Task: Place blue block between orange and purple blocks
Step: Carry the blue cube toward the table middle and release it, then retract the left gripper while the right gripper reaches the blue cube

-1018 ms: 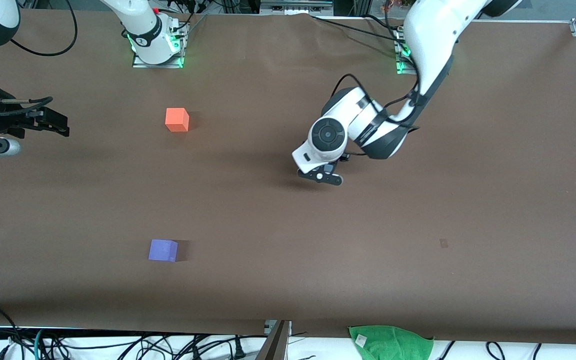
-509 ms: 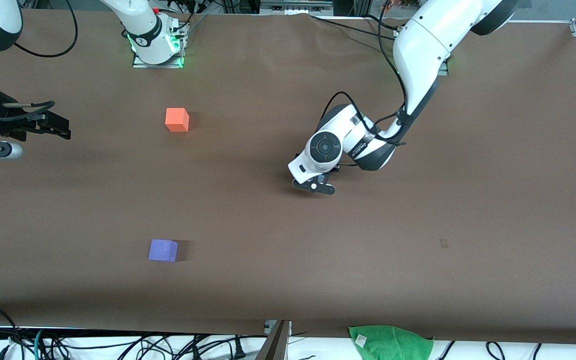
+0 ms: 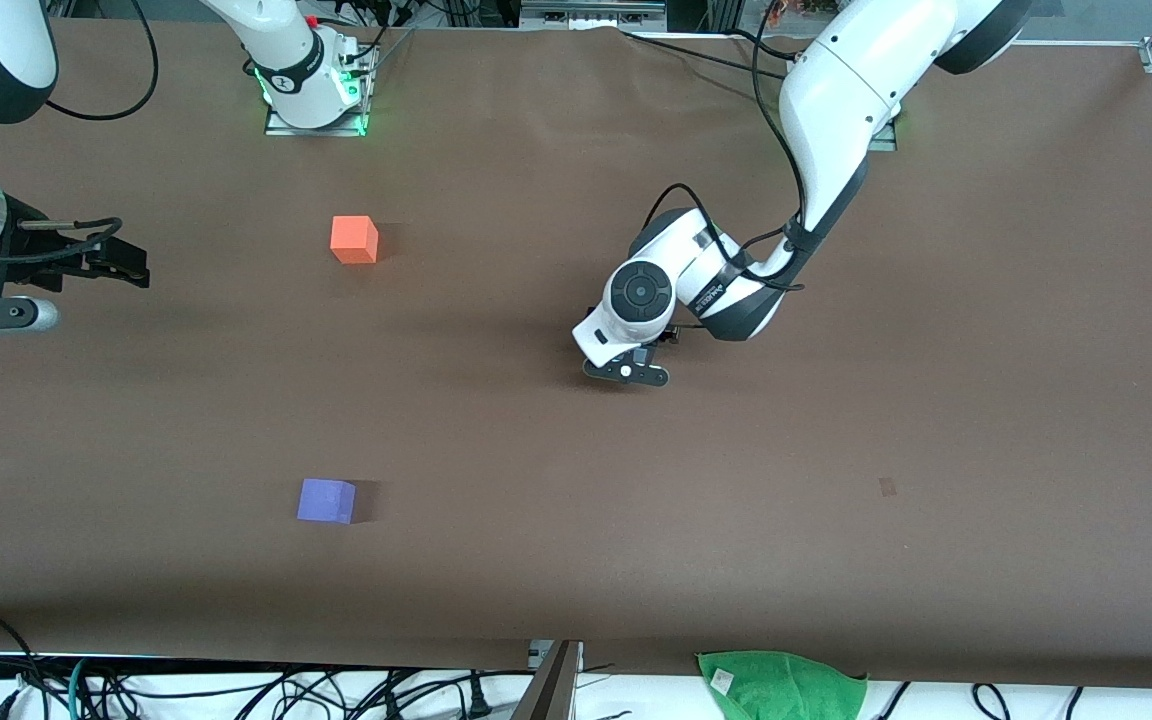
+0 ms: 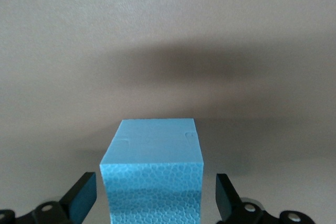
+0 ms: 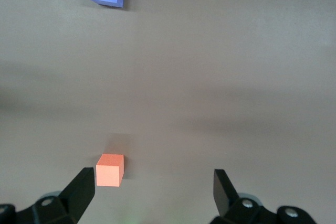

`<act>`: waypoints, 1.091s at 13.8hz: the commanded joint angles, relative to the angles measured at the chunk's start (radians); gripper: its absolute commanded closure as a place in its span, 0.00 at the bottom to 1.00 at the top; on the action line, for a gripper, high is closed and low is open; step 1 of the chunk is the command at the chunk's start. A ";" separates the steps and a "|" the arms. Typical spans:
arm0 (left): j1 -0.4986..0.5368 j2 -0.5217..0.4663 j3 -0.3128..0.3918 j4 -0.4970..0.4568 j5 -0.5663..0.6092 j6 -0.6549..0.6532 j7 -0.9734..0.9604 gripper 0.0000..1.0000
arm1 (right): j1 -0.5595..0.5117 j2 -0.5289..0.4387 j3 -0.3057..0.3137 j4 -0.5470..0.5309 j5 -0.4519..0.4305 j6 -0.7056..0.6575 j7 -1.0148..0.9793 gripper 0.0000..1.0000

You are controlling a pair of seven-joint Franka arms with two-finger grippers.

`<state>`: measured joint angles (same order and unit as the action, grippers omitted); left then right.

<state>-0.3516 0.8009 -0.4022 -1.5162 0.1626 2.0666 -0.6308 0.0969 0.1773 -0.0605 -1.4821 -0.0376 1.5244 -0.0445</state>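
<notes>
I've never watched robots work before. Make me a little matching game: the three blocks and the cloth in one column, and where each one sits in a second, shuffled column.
Things:
1. blue block
2. orange block
3. purple block
4. green cloth

Places:
A. at the table's edge closest to the front camera
B. between the open fingers of the left gripper, already let go
C. on the table, closer to the robot bases than its partner block
D. on the table, nearer to the front camera than its partner block

Pairs: 1-B, 2-C, 3-D, 4-A
</notes>
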 commanded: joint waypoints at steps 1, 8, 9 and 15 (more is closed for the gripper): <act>0.005 -0.060 0.003 0.028 0.026 -0.109 -0.026 0.00 | 0.003 0.007 0.005 -0.009 0.011 0.007 -0.015 0.00; 0.153 -0.348 -0.004 0.037 -0.028 -0.396 0.005 0.00 | 0.029 0.031 0.014 -0.007 0.013 -0.001 0.001 0.00; 0.192 -0.395 -0.003 0.037 -0.022 -0.419 0.032 0.00 | 0.046 0.033 0.013 -0.007 0.018 0.006 0.008 0.00; 0.509 -0.540 -0.003 0.094 -0.034 -0.543 0.443 0.00 | 0.174 0.039 0.014 -0.007 0.058 0.016 0.231 0.00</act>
<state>0.0671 0.2802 -0.3942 -1.4435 0.1495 1.5777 -0.3244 0.2304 0.2206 -0.0429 -1.4833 0.0071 1.5267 0.1240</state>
